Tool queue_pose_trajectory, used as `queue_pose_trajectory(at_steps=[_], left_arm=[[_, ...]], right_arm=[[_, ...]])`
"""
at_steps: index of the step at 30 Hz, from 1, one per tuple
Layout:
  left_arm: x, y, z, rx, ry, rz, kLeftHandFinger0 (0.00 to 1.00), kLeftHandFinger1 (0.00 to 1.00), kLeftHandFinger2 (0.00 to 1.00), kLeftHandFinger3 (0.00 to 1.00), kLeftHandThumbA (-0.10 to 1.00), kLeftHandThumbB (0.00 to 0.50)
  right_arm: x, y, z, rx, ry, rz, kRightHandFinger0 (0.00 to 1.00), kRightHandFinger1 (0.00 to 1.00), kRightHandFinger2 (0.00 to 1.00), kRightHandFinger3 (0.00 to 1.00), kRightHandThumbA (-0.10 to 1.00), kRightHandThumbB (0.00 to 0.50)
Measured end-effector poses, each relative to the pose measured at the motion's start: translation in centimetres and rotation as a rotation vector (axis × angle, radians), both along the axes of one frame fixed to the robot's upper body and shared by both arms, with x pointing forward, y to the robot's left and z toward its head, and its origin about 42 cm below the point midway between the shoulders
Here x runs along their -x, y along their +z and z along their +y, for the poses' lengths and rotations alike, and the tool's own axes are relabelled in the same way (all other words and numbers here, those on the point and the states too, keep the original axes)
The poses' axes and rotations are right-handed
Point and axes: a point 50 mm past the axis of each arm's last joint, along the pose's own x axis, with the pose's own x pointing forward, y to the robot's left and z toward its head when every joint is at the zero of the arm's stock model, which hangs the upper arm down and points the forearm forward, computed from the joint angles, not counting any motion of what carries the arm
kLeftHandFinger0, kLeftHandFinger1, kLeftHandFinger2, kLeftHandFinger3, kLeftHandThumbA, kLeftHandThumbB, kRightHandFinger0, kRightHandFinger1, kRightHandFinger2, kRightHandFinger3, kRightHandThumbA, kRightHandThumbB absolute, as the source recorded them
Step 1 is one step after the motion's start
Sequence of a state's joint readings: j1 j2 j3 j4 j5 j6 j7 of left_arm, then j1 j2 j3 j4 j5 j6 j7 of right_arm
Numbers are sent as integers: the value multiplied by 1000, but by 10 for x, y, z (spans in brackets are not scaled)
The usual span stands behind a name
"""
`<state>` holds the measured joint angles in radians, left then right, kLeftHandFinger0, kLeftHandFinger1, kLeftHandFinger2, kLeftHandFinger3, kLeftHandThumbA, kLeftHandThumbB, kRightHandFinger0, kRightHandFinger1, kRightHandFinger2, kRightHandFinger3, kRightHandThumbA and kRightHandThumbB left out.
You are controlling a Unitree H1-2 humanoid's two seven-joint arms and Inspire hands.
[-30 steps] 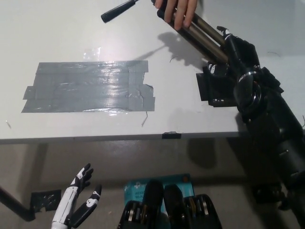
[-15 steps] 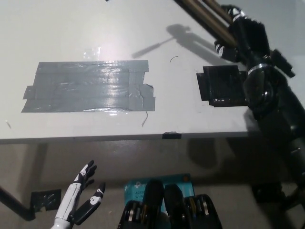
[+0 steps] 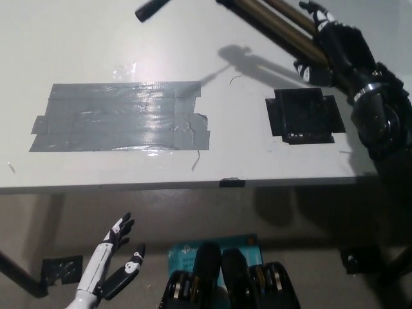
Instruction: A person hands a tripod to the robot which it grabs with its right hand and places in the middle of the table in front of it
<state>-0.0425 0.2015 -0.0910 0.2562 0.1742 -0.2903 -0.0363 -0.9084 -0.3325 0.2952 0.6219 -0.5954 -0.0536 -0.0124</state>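
Note:
The tripod [image 3: 273, 26] is folded, with bronze-coloured legs and a black handle [image 3: 151, 9] poking out at the top left. It hangs above the far right part of the white table [image 3: 129, 45]. My black right hand [image 3: 328, 42] is shut on the legs at their lower end, just beyond the black square patch [image 3: 302, 116]. No person's hand shows on the tripod. My white left hand [image 3: 112, 261] rests open below the table's front edge at the lower left.
A wide patch of grey tape [image 3: 119, 116] covers the table's middle left. The tripod's shadow [image 3: 238, 61] falls between the tape and the black patch. A blue-green item [image 3: 193, 248] lies on the floor beneath the front edge.
The person's hand has left the tripod. My right hand holds it alone and has risen; the black patch is now fully uncovered.

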Motion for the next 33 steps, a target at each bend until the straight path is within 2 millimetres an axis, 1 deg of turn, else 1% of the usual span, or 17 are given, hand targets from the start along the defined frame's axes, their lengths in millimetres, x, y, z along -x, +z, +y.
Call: queue_pose_trajectory(at_steps=[1, 3, 6, 10, 11, 12, 13, 14, 15, 16, 18, 20, 23, 24, 25, 30, 33], left_arm=[[0, 0, 0, 0, -1, 0, 967, 1000, 1000, 1000, 528, 197], [-1, 0, -1, 0, -3, -1, 969, 1000, 1000, 1000, 527, 195], [-2, 1, -1, -2, -6, -4, 974, 1000, 1000, 1000, 529, 195], [-5, 4, -2, -6, -19, -10, 969, 1000, 1000, 1000, 537, 199], [-6, 4, -2, -7, -21, -11, 969, 1000, 1000, 1000, 538, 198], [-6, 5, -2, -8, -23, -12, 970, 1000, 1000, 1000, 539, 197], [-7, 5, -2, -8, -25, -13, 971, 1000, 1000, 1000, 540, 197], [-8, 6, -3, -9, -28, -14, 973, 1000, 1000, 1000, 541, 197], [-8, 6, -3, -9, -29, -15, 975, 1000, 1000, 1000, 548, 202], [-9, 6, -3, -10, -31, -16, 981, 1000, 1000, 1000, 562, 208], [-9, 7, -3, -13, -34, -18, 983, 1000, 1000, 1000, 569, 208], [-10, 7, -2, -17, -36, -19, 979, 1000, 1000, 1000, 570, 203], [-11, 8, -2, -23, -41, -18, 975, 1000, 1000, 1000, 579, 204], [-11, 8, -2, -24, -42, -18, 974, 1000, 1000, 1000, 580, 204], [-11, 8, -2, -25, -44, -17, 973, 1000, 1000, 1000, 581, 202], [-10, 7, -2, -30, -47, -15, 976, 1000, 1000, 1000, 566, 199], [-10, 7, -2, -29, -47, -13, 977, 1000, 1000, 1000, 562, 204]], right_arm=[[1, -2, -1, 4, 3, 13, 147, 757, 1000, 1000, -100, 130], [4, -9, -6, 26, 17, 75, 165, 775, 1000, 1000, -100, 128], [6, -16, -11, 69, 34, 153, 224, 814, 1000, 1000, -100, 162], [8, -25, -17, 113, 55, 234, 224, 789, 1000, 1000, -100, 167], [9, -27, -17, 118, 58, 246, 251, 775, 1000, 1000, -100, 182], [9, -29, -17, 124, 63, 263, 341, 811, 1000, 1000, -62, 236], [9, -31, -17, 131, 69, 284, 618, 1000, 1000, 1000, 99, 327], [9, -33, -18, 135, 74, 303, 750, 1000, 1000, 1000, 150, 324], [9, -33, -18, 137, 77, 313, 1000, 1000, 1000, 1000, 222, 335], [10, -34, -18, 144, 83, 343, 1000, 1000, 1000, 1000, 350, 406], [11, -32, -16, 152, 95, 362, 1000, 1000, 1000, 1000, 407, 421], [13, -27, -17, 164, 104, 361, 1000, 1000, 1000, 1000, 465, 463], [15, -14, -17, 160, 115, 324, 1000, 1000, 1000, 1000, 543, 497], [16, -12, -17, 156, 118, 316, 1000, 1000, 1000, 1000, 550, 499], [17, -6, -16, 145, 123, 290, 1000, 1000, 1000, 1000, 632, 500], [20, 10, -16, 113, 130, 184, 1000, 1000, 1000, 1000, 749, 500], [23, 26, -18, 72, 126, 95, 1000, 1000, 1000, 1000, 765, 497]])
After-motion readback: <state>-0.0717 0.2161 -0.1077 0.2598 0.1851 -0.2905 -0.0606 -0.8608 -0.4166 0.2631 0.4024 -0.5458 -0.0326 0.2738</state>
